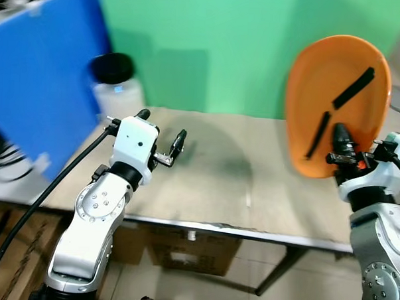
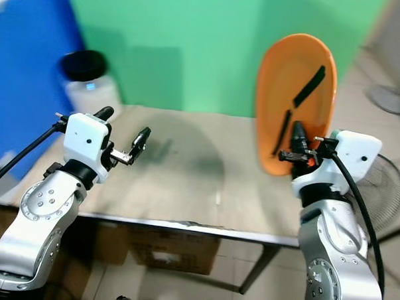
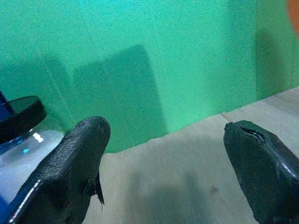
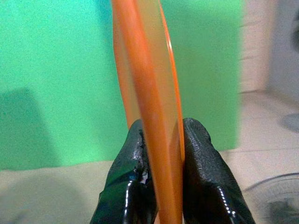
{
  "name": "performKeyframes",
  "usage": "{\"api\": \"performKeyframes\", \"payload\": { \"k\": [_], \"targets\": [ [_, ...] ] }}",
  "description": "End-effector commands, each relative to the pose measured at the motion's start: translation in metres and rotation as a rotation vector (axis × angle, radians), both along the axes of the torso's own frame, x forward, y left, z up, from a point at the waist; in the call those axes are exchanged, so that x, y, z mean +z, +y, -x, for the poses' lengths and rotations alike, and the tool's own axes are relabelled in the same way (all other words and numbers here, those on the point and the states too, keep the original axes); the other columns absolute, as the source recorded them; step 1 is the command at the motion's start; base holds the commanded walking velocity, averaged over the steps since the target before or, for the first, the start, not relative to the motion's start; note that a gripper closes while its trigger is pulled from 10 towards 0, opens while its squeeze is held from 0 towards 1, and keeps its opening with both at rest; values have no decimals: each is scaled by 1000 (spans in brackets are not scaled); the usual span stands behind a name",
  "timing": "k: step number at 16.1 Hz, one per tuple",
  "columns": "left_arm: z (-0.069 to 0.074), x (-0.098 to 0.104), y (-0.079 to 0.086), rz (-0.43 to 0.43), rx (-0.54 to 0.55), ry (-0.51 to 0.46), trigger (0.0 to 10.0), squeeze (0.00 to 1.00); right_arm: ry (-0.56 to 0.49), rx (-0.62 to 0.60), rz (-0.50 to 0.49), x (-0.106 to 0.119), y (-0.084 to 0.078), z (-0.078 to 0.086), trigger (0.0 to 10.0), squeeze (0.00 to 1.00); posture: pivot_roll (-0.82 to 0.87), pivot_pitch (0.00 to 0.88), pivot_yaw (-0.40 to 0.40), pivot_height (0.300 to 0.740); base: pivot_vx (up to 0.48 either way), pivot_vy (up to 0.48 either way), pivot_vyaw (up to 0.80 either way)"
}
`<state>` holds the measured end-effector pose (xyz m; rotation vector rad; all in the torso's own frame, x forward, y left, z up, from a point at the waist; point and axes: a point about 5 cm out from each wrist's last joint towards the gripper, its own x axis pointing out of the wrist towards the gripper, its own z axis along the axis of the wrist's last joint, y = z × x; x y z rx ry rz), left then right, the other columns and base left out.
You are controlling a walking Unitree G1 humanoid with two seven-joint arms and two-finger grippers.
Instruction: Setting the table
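An orange plate point(image 1: 335, 96) stands on edge in the air at the right, above the wooden table point(image 1: 218, 184). Two black strips mark its face. My right gripper point(image 1: 340, 139) is shut on the plate's lower rim; in the right wrist view both fingers point(image 4: 201, 172) pinch the orange rim point(image 4: 156, 140). My left gripper point(image 1: 161, 135) hovers open over the table's left part with nothing between its fingertips point(image 3: 261, 168).
A clear jar with a black lid point(image 1: 113, 80) stands at the table's back left, next to a blue board point(image 1: 37, 83). A green wall point(image 1: 211, 44) backs the table. Cardboard boxes point(image 1: 182, 245) sit under it. A fan point(image 2: 391, 98) stands on the floor, right.
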<state>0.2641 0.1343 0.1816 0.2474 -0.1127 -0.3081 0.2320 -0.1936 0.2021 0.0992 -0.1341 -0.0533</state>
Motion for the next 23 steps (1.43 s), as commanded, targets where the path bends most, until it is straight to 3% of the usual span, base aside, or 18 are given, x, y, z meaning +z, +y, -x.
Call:
{"api": "performKeyframes", "payload": {
  "k": [1, 2, 5, 10, 16, 23],
  "targets": [
    [-3, 0, 5, 2, 41, 11, 10000, 0, -35, 40, 15, 5, 9, -1, 10000, 0, 73, 0, 36, 740, 0, 0, -800],
    [-5, -5, 10, -26, 79, 33, 10000, 0, -20, 93, 34, 2, 19, -4, 10000, 0, 73, 0, 36, 740, 0, 0, -800],
    [-3, -3, 15, -21, 99, 31, 10000, 0, 20, 117, 49, -3, 24, -7, 10000, 0, 82, 0, 29, 740, 0, 0, -800],
    [-4, -3, 22, 34, 150, 46, 10000, 0, 67, 108, 83, -10, 26, -10, 10000, 0, 81, 0, 23, 740, 0, 0, -800],
    [-4, -2, 21, 35, 154, 41, 10000, 0, 87, 130, 106, -10, 30, -12, 10000, 0, 82, 0, 15, 740, 0, 0, -800],
    [-3, -2, 20, 39, 149, 50, 10000, 0, 96, 141, 108, -10, 32, -12, 10000, 0, 81, 0, 12, 740, 0, -148, -171]
  ]
}}
